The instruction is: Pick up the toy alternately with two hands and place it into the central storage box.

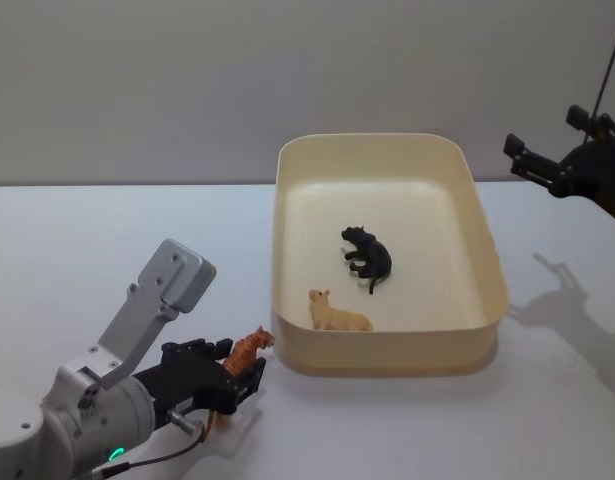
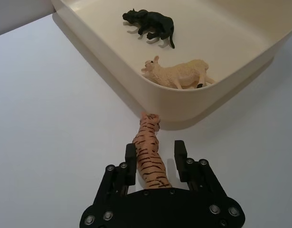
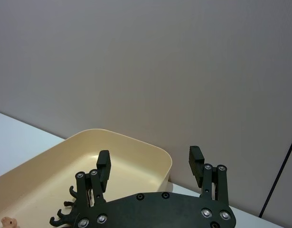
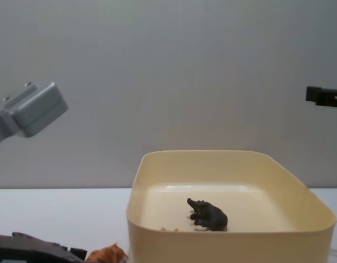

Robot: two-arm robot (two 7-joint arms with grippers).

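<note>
Left tool (image 2: 155, 159) fingers flank tiger toy (image 2: 149, 152)

A white desk (image 1: 87, 230) spreads across the lower half of the head view, matte and plain, its far edge running straight from 9 o'clock to 3 o'clock. Behind that edge rises a flat grey wall (image 1: 287, 70), bare and evenly lit, which takes up the whole upper part of the chest view as well. A thin black cable (image 1: 609, 60) hangs in front of the wall toward 2 o'clock in the head view, slanting slightly. On the desk toward 4 o'clock lies a soft, forked grey shadow (image 1: 559, 300), with a paler patch trailing beyond it toward the edge.
</note>
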